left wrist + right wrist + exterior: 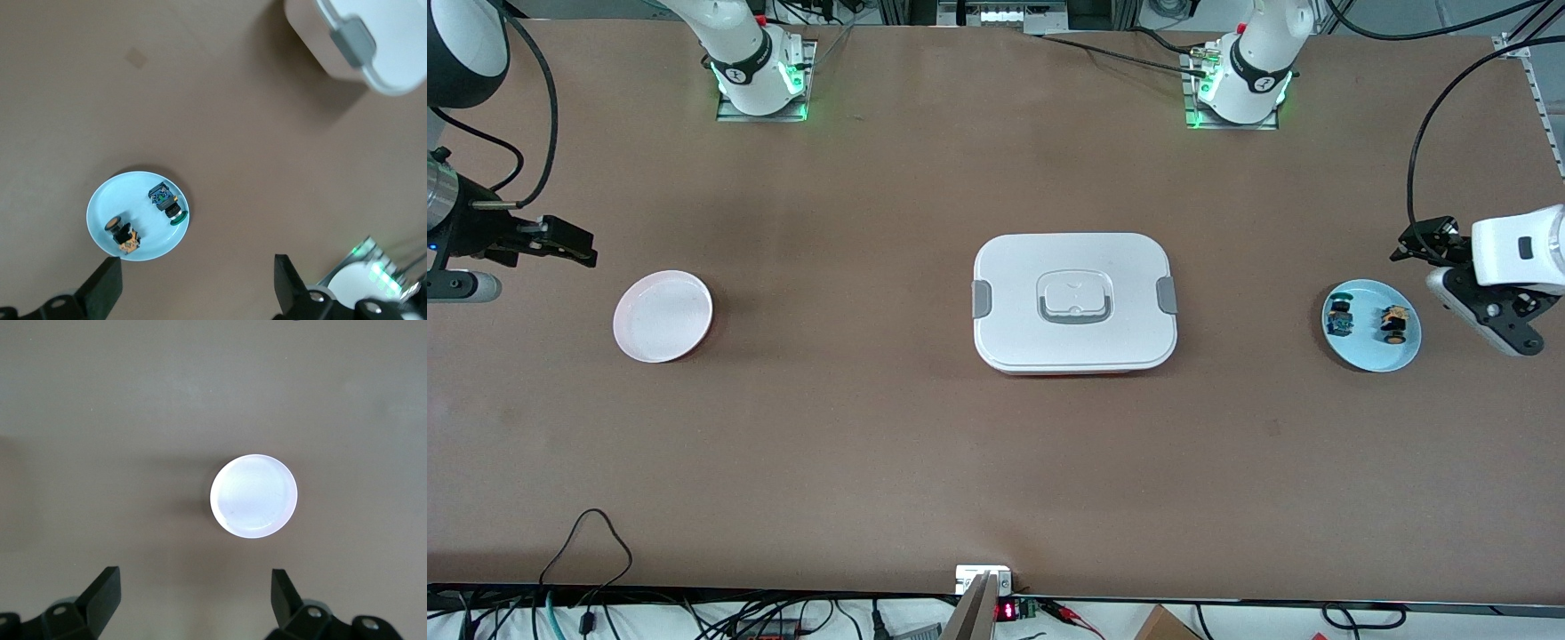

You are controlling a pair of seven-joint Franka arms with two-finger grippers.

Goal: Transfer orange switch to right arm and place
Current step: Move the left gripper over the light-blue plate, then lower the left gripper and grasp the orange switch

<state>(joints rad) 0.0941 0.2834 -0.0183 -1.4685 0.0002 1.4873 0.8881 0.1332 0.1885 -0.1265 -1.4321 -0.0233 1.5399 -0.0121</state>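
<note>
The orange switch [1394,324] lies on a light blue plate [1371,354] at the left arm's end of the table, beside a teal-capped switch [1339,317]. In the left wrist view the orange switch [123,235] and the teal-capped switch [167,203] lie on the blue plate [107,200]. My left gripper [1467,283] hangs open and empty above the table just beside that plate, also shown in its wrist view [197,287]. My right gripper [569,244] is open and empty above the right arm's end of the table, also shown in its wrist view [197,603].
A white lidded container [1074,302] sits at the table's middle; its corner shows in the left wrist view [360,40]. An empty white plate [663,316] lies near the right gripper and shows in the right wrist view [253,496].
</note>
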